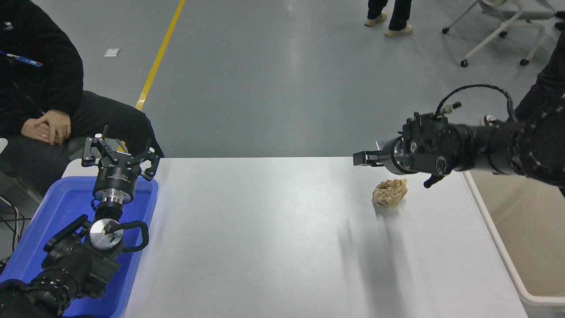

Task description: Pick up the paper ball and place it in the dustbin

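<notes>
- Nearest you, at about 8 o'clock, your left gripper (119,155) sits parked over the blue tray (53,207), fingers spread wide with nothing between them. It's out of this one.
- At the right edge, 3 to 4 o'clock, the dustbin (494,234) shows only its near-left rim and some inside wall. It's beside the ball, with a strip of bare white table (265,229) between them.
- The paper ball (389,193) lies on the table at roughly 2 o'clock, touching nothing.
- Handling-wise, I'd bet it weighs next to nothing and squashes easily. Crumpled paper isn't slippery, the wrinkles give the fingers plenty of bite, and nothing's fragile here.
- Where to grab: straddle the fattest part of the wad, across its middle, and come down low enough that the fingers close on the bulk, not just a loose flap on top. A flap could let the ball sag or drop out. Light squeeze is enough.
- Just past the ball, your right gripper (390,167) hangs off the table surface, pointing mostly down and tilted toward 9 o'clock. One finger (364,158) pokes out left and another tip (430,181) shows lower down, so it looks spread open and it's holding nothing. The ball isn't between the fingers.
- Farthest off, a person (39,88) sits at 10 o'clock, hands in lap.
</notes>
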